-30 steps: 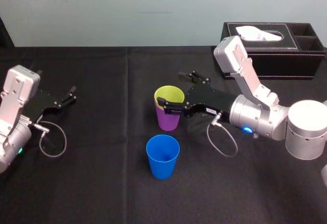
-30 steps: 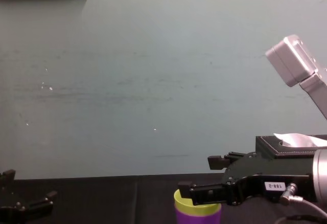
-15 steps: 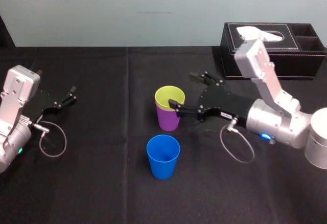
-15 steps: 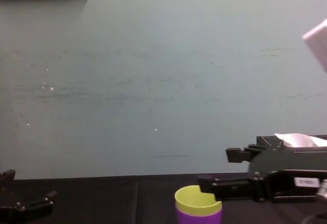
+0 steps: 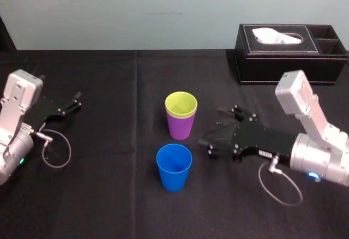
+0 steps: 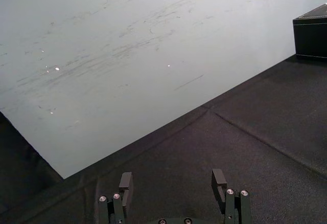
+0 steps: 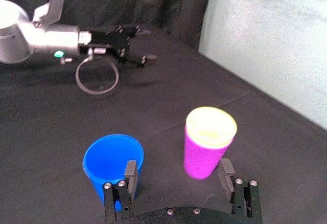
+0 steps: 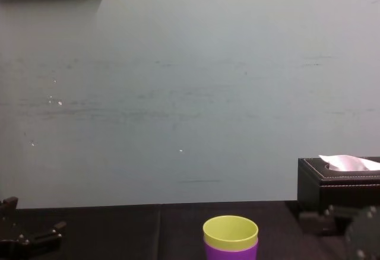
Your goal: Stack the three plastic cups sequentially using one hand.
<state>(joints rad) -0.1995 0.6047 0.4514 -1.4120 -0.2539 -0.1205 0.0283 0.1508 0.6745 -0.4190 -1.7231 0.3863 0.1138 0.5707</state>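
One blue cup (image 5: 174, 167) stands nearest, alone. Behind it the yellow-green cup (image 5: 180, 103) sits inside the purple cup (image 5: 179, 127). Beside them the right gripper (image 5: 211, 129) is wide open and empty; next it should grab the blue one. The left gripper (image 5: 70, 108) rests far aside, open too.

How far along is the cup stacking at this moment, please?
Done: the yellow-green cup sits nested in the purple cup. In hand: nothing; the right gripper is open and empty, low, facing the cups. Left: the blue cup stands alone in front of that pair, not yet stacked. The left gripper sits open, far left.
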